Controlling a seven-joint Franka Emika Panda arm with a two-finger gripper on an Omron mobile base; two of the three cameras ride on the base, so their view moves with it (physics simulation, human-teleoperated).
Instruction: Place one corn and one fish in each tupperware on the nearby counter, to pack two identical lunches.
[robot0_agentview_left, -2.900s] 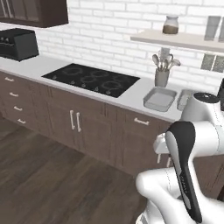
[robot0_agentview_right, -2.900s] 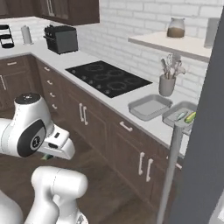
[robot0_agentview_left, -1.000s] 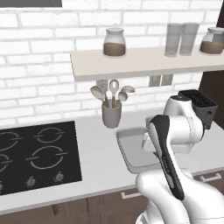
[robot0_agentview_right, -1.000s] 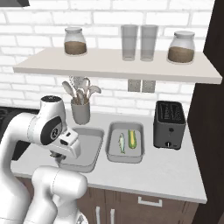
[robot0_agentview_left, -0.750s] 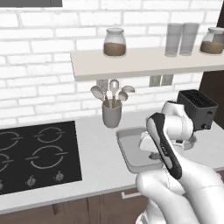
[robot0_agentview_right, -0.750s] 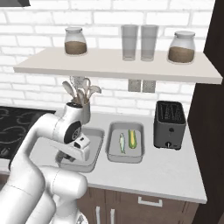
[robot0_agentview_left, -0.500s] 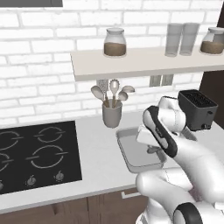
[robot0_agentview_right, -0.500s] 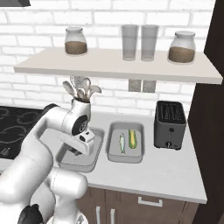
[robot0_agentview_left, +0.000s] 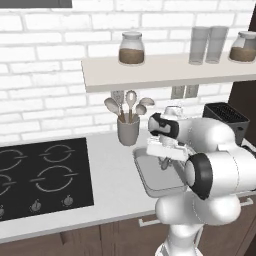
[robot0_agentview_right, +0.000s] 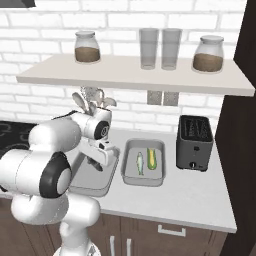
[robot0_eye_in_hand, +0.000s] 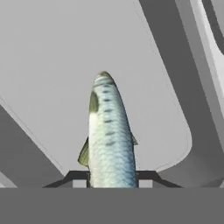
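Note:
My gripper is shut on a silvery-green fish, which points down at the bare floor of the left tupperware. From the base views the gripper hangs just above that grey tray, and the arm hides much of it. The right tupperware holds another fish and a yellow corn side by side. In the left base view the gripper is over the left tray on the pale counter.
A black toaster stands right of the trays. A grey utensil cup with spoons sits behind the left tray, and the black cooktop lies further left. A white shelf with jars and glasses hangs overhead.
After the base drove up to this stretch of counter, the arm swung forward and carried the hand out over the left tray. The fish stays in the grip.

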